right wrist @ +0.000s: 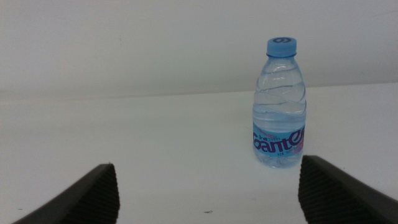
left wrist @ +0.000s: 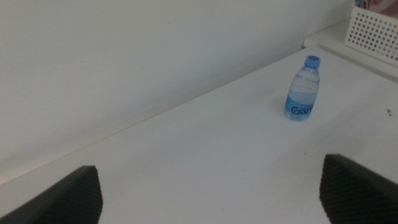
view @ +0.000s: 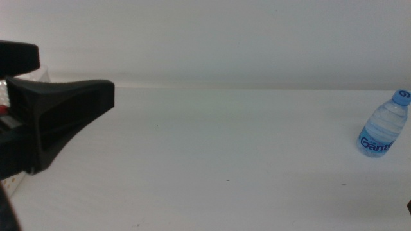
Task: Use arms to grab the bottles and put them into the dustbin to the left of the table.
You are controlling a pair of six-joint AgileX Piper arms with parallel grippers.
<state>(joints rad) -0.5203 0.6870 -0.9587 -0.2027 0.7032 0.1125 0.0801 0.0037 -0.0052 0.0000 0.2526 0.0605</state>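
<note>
Nearest the middle camera, the left arm's black matte gripper (view: 38, 122) fills the picture's left side, raised above the broad plain white tabletop (view: 212, 167) and so close to the lens that it blurs. Behind it a sliver of white rim and a spot of red show, perhaps the dustbin with something in it, though too little is visible to be sure. In the left wrist view its two dark jaws stand wide apart at the corners with only bare table between them, so this gripper is spread and holds nothing. It seems to hang on the dustbin side, clear of the work.

The right black gripper (right wrist: 208, 186) sits low over the table, at most a dark sliver at the middle view's bottom right corner. Its jaws are also spread wide and empty, and its camera looks level at the bottle's label, a low, horizontal approach pose suited to a side grasp.

Farther out stands the clear plastic water bottle with the blue cap and blue label (right wrist: 280, 106), upright near the table's right edge, close to the back wall. It lies ahead of the right gripper and slightly toward one jaw, untouched. Beyond it, the left wrist view shows a white perforated plastic basket (left wrist: 373, 31).
</note>
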